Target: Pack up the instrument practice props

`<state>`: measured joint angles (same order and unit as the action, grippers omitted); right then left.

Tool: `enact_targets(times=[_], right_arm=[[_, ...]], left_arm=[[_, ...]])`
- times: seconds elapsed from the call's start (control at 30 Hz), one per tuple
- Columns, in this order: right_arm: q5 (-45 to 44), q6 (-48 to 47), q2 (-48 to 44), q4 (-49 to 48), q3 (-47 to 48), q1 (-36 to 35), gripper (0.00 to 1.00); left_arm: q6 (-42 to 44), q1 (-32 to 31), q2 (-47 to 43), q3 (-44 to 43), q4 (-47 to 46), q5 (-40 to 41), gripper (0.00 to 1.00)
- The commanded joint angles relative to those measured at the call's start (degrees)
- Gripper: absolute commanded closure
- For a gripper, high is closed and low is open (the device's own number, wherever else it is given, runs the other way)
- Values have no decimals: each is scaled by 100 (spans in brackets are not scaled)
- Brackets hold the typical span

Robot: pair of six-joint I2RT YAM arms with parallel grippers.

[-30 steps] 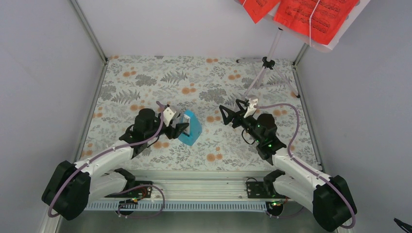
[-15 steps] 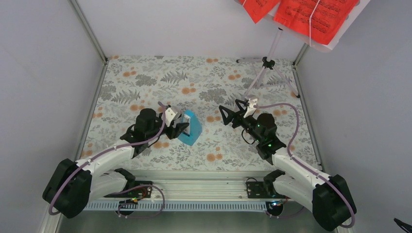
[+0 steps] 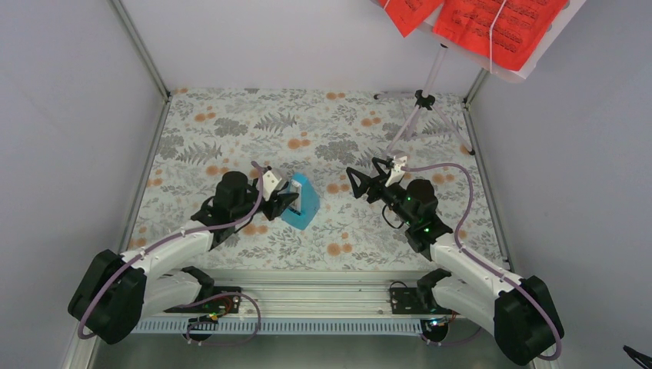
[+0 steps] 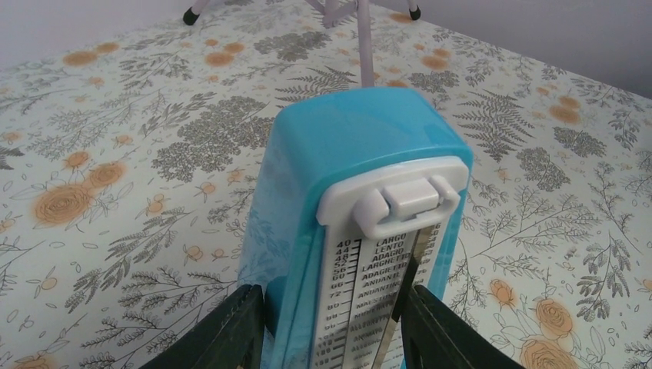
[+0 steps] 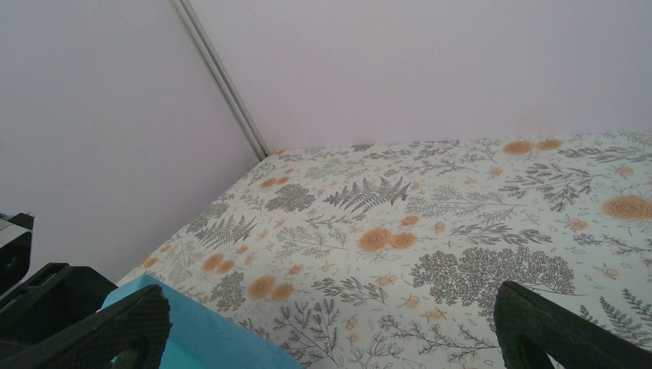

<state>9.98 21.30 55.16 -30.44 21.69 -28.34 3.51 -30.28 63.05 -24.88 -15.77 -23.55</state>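
Light-blue wedge-shaped plastic metronome (image 4: 361, 192) with a white tempo face stands on the floral-patterned desk (image 3: 231, 123), lodged between the fingers of the left claw (image 4: 334, 307). That arm lies low and stretched forward, its wrist angled to the right. The black fingers (image 4: 234, 330) sit close against both sides of the metronome's lower body; whether they squeeze it cannot be told. The right arm reaches forward and leftward, its right claw (image 3: 354, 181) spread wide and holding nothing, with the metronome off to its left. Beyond that claw, in the far right corner, stands a pale lilac tripod music stand (image 3: 419, 108) carrying bright red sheet-music pages (image 3: 492, 23).
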Motion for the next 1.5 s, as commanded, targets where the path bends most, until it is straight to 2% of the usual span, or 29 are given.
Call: enact_targets(times=[0.0,0.2,0.47,0.53,0.67,0.73,0.87,1.0,1.13,1.3,1.47], right_arm=[[35,59,0,-156,-68,60,0],[22,59,-5,-158,-77,59,0],[12,36,-29,-143,-76,60,0],[62,10,-31,-140,-77,68,1],[549,-196,76,-85,13,30,0],[590,-388,224,149,139,-179,0],[-261,-952,570,620,298,-1163,0],[-669,-918,1038,532,284,-1872,1],[-1081,-857,1497,225,312,-2315,1],[-1356,-842,2123,-207,459,-2508,0],[-2015,-621,2737,-134,827,-2499,0]], left_arm=[[82,-22,32,-143,-181,-61,56],[83,-30,45,-157,-172,-92,60],[67,-39,38,-147,-181,-101,61],[17,-39,30,-164,-172,-106,52],[-278,-39,-307,-185,-257,-26,25],[-475,-33,-722,-179,-370,161,17],[-819,-1,-1376,-343,-295,641,8],[-1192,142,-1607,-797,364,1361,3],[-1455,382,-1608,-1184,931,1625,2],[-1766,600,-1509,-1256,1288,1981,1],[-2164,1017,-1533,-959,1325,2152,1]])
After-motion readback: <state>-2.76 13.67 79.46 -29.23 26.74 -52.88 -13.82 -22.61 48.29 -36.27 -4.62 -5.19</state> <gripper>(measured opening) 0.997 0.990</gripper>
